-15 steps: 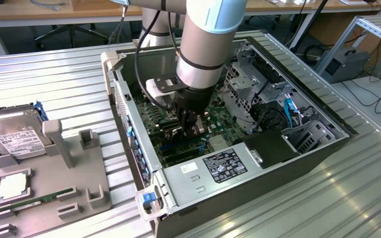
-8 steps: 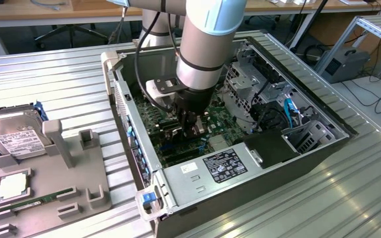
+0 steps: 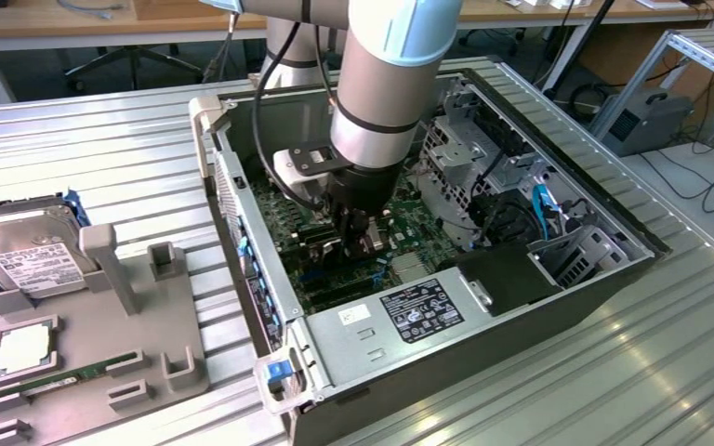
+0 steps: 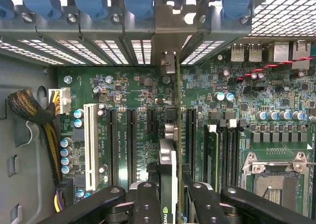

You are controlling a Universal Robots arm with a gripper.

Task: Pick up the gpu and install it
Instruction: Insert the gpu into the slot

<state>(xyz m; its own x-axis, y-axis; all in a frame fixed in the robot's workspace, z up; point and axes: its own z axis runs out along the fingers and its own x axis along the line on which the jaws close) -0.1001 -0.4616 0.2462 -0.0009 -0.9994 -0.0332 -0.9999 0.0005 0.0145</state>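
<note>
Arm vertical inside computer case [image 3: 482, 307]; gripper [image 4: 170, 194] clamped on gpu [image 4: 169, 150], card edge-on over motherboard [image 4: 138, 95], long axis toward slot brackets.

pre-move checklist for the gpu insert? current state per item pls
1. Grip: gripper shut on the gpu, card edge-on between the fingers. ok
2. Position: gripper low inside the open PC case, over the motherboard. ok
3. Slot alignment: card runs parallel to the black expansion slots, between two of them. Exact slot match: cannot tell
4. Bracket: card's metal bracket reaches toward the rear slot openings. Seated there: cannot tell
5. Cables: yellow-black cable bundle lies at the case side, apart from the card. ok
6. Card fully seated: cannot tell
</note>
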